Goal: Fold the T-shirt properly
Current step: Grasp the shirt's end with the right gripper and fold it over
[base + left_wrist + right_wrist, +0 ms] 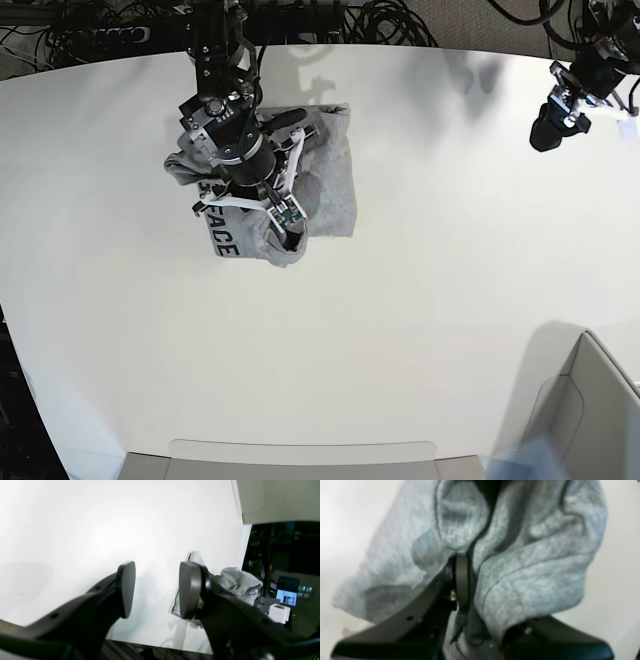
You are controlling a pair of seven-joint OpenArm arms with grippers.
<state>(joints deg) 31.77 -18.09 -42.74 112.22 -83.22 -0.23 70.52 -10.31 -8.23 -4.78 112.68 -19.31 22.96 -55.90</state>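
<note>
We've got the right jaws pinching a bunched fold of the T-shirt (300,180), heaped on the table (420,300); left jaws apart, empty. Soft, floppy cotton: we'd grab hems or shoulders.

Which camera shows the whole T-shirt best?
The base view: the T-shirt shows whole, bunched, with FACE lettering. Right wrist shows only blurred grey folds around the right tool. Left wrist catches a far crumpled bit.
</note>
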